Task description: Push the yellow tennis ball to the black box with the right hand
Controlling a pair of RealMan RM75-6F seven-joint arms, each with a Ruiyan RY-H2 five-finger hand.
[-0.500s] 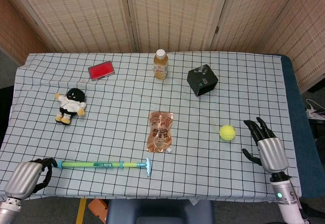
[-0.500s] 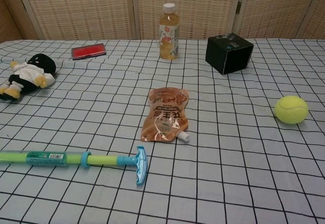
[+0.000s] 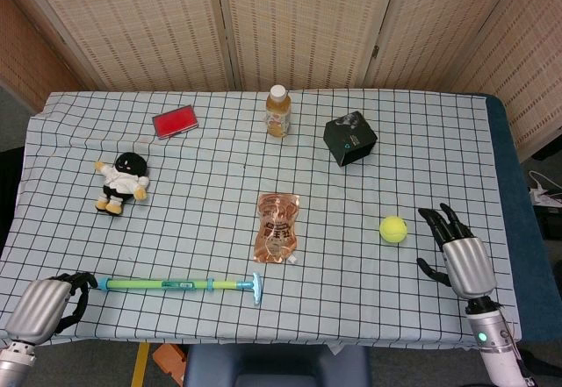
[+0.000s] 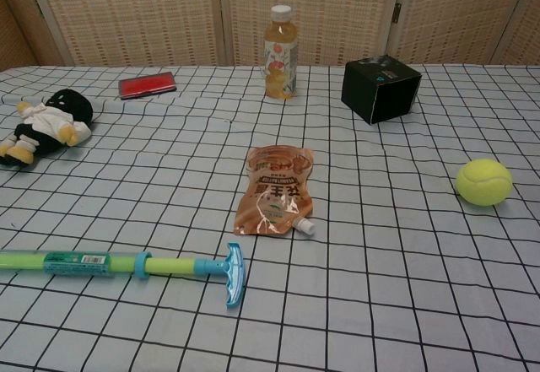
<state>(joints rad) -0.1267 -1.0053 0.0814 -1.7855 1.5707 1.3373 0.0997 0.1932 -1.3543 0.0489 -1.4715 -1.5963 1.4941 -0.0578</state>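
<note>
The push has not begun. The tennis ball (image 3: 393,229) lies on the checked table (image 3: 211,185), well short of the black box (image 3: 350,139): the box stands further from the robot than the ball and a little to its left, with bare cloth between them. In the chest view the ball (image 4: 483,180) sits alone near the right edge and the box (image 4: 380,88) is far beyond it.

The right hand (image 3: 456,248) hovers near the ball on its right side, apart from it, fingers spread and holding nothing. The left hand (image 3: 51,303) rests far left of the ball, fingers curled in by the end of a green stick (image 3: 180,284); it does not grip the stick.

Everything remains to do: make contact from the near right and roll the ball up to the box.
</note>
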